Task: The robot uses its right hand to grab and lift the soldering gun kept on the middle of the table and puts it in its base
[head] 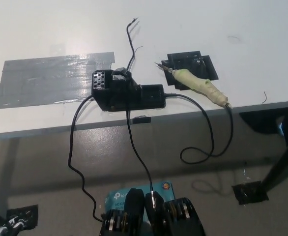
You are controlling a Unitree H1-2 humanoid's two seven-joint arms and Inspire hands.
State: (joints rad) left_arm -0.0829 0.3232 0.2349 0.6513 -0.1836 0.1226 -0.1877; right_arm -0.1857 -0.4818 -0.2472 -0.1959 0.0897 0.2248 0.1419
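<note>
Lying tilted on the white counter (193, 29), the soldering gun (199, 84) has a pale yellowish-cream wrapped handle and a thin dark metal tip pointing toward picture left; its tip end rests over a flat black pad (190, 68) and its tail end reaches the counter's near edge, where a black cord (209, 147) leaves it and loops down below. Just left of it sits the black base (127, 92), a boxy unit with a perforated light grille at its left end and several black cables running off it. A broad patch of grey tape (50, 78) is stuck to the counter further left. A blue label (158, 189) shows low in the picture; print on it is too small to read, possibly a brand logo. Black robot gripper fingers are visible at the bottom centre, not holding the soldering gun, which lies ahead of them and to their right.
</note>
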